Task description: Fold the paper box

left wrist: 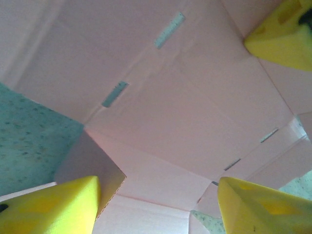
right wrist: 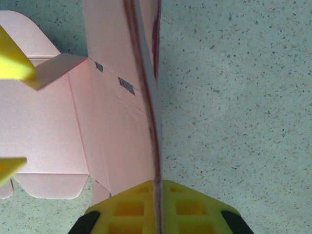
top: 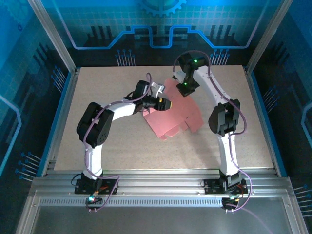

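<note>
Left to right: my left claw, jaws wide over the pink die-cut thin-card paper box lying mid-frame; my right claw, clamped on its upright panel, should anchor it while left presses squarely along the score.

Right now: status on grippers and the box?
Right gripper shut on upturned panel of paper box. Left gripper open over its flat part. Nothing else in the way.

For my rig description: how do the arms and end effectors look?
The left arm and right arm have white links, black joints and purple cables. Green lights glow on the right arm. The end effector fingers are yellow wedges.
</note>
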Action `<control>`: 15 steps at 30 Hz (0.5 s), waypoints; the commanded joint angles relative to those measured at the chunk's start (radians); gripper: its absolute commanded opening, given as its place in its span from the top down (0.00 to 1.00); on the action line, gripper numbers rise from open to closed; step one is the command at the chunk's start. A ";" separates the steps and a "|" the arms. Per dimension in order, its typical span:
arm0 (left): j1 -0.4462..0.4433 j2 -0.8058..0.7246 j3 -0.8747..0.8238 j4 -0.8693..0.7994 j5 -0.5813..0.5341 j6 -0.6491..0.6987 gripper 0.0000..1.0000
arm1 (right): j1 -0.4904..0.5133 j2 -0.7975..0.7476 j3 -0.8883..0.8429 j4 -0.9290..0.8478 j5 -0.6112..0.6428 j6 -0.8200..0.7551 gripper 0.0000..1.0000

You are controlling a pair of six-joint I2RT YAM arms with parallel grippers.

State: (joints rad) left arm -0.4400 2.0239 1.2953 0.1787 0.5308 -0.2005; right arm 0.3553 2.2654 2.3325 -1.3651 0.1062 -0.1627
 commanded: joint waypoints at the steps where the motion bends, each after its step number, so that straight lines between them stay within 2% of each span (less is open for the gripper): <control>1: -0.037 0.031 0.020 0.017 0.049 -0.042 0.34 | 0.016 0.015 0.037 -0.040 0.013 -0.012 1.00; 6: -0.044 0.032 -0.001 0.078 0.065 -0.081 0.33 | 0.016 0.012 0.034 -0.038 0.005 -0.011 1.00; 10: -0.045 0.008 -0.005 0.060 0.066 -0.069 0.32 | 0.016 0.010 0.024 -0.031 -0.004 -0.008 1.00; 15: -0.033 -0.054 -0.075 0.141 0.057 -0.090 0.25 | 0.017 -0.002 0.005 -0.016 -0.007 0.019 1.00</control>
State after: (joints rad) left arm -0.4839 2.0407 1.2667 0.2581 0.5701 -0.2657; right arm 0.3553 2.2654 2.3371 -1.3716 0.1051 -0.1577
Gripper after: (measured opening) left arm 0.741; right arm 0.060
